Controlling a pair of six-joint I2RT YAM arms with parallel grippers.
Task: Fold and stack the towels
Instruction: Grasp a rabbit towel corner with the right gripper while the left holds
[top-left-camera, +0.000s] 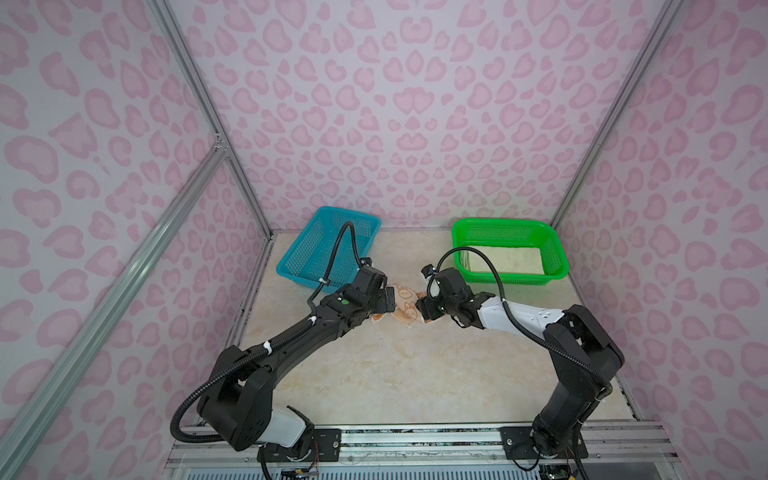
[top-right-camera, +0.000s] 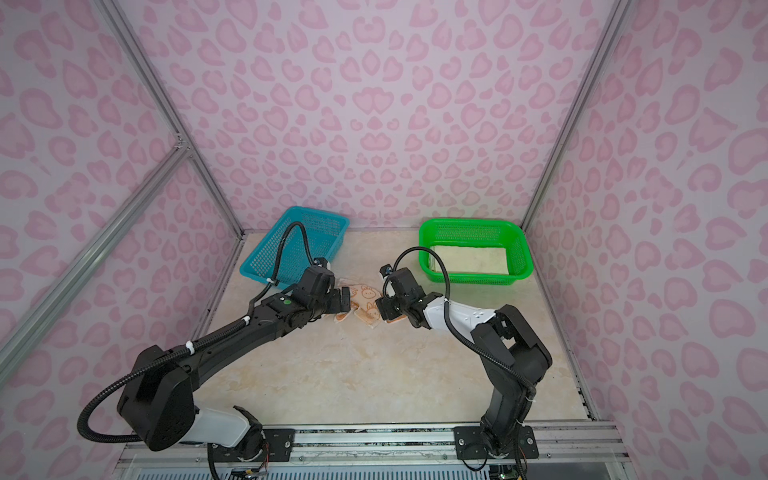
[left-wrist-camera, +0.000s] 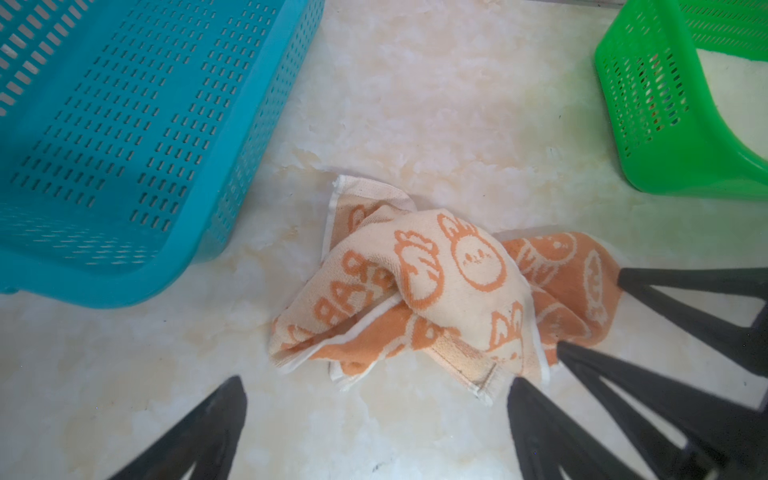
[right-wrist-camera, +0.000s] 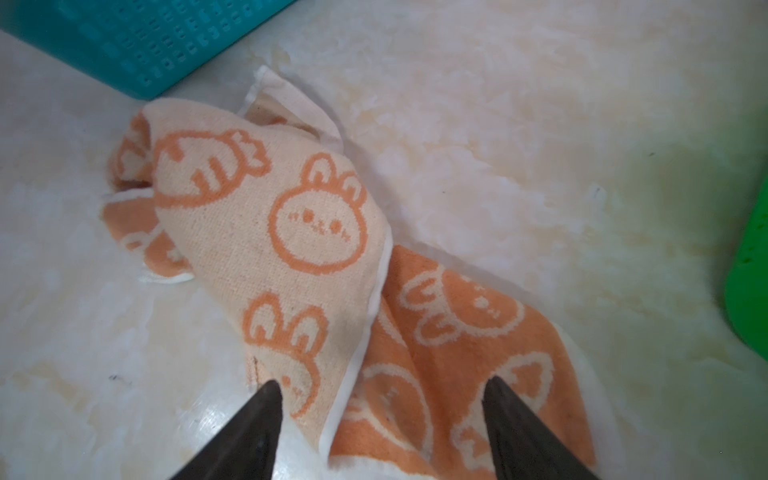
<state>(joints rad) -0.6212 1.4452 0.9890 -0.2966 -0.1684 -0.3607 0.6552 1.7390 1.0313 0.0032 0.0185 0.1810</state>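
left fingers (left-wrist-camera: 226, 407) spread wide, nothing in them. Tips are well above the counter (top-left-camera: 395, 374), just short of the peach rabbit-face towel (left-wrist-camera: 457, 291).

right fingers (right-wrist-camera: 257, 428) also apart, not clamped. Tips straddle the towel's orange-side flap and cloth lies between them. Can't tell if they touch it.

Towel is crumpled and lapped over itself, cream side over orange side. In both top views it sits on the counter between the two wrists, toward the back.

blue basket (top-left-camera: 291, 272) is just beside the towel, back left. green basket (top-left-camera: 513, 279) is back right, apart from it. Green one has a pale flat layer on its floor; can't tell what it is.
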